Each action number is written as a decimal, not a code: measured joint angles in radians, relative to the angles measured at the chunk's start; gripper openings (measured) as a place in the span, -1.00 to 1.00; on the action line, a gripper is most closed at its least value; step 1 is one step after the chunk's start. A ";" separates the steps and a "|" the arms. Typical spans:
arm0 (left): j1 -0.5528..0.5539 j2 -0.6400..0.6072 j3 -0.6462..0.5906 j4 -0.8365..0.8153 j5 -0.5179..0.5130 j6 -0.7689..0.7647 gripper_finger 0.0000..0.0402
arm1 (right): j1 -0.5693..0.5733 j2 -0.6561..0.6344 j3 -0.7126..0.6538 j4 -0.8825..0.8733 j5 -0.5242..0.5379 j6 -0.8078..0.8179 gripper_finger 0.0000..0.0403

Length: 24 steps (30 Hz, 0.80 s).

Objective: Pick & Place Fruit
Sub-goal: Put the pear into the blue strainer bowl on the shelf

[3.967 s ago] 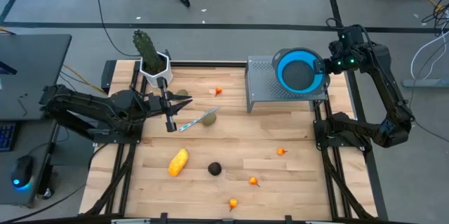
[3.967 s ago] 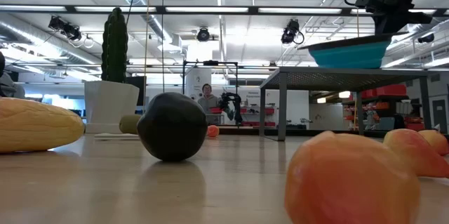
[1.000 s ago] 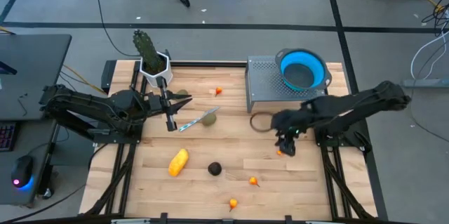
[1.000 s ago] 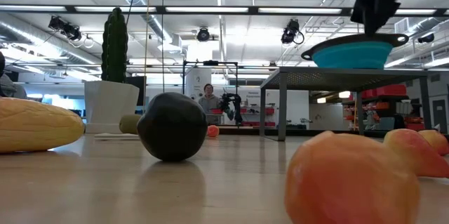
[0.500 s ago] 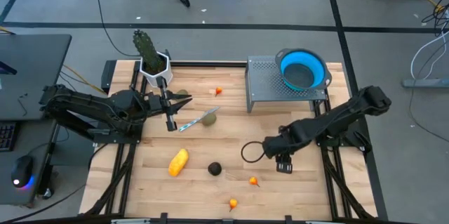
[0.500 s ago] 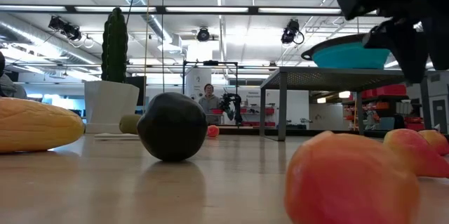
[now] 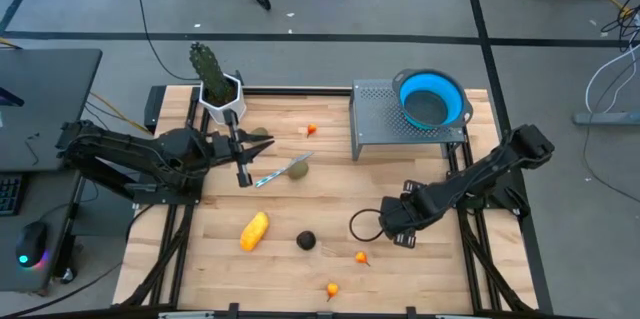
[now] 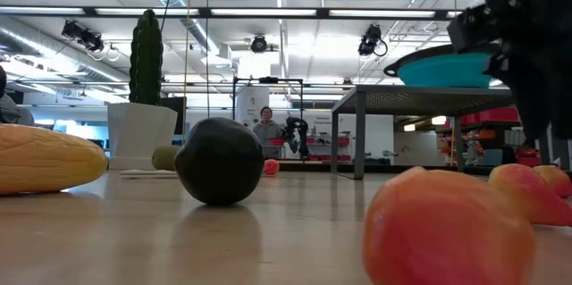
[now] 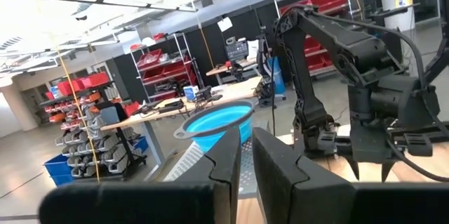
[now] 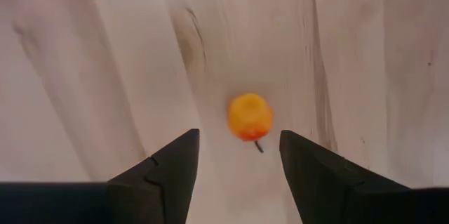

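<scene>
Blue round bowl [image 7: 431, 100] empty; right gripper [image 10: 237, 155] spread wide above tiny orange fruit [image 10: 250, 117], nothing grasped; all fruit left

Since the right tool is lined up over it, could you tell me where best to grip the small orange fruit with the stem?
Grip the small orange fruit across its round body, coming straight down. The open right tool already frames it; its thin stem lies flat on the bare table, so avoid that.
</scene>
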 joint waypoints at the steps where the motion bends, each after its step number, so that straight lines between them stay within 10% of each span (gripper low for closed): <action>1: 0.000 0.000 0.000 -0.007 0.000 0.000 -0.77 | 0.000 0.000 -0.010 0.008 0.000 -0.002 0.05; 24: 0.000 0.000 0.000 -0.055 0.000 -0.055 -0.77 | -0.022 0.000 -0.202 0.214 0.032 -0.054 0.31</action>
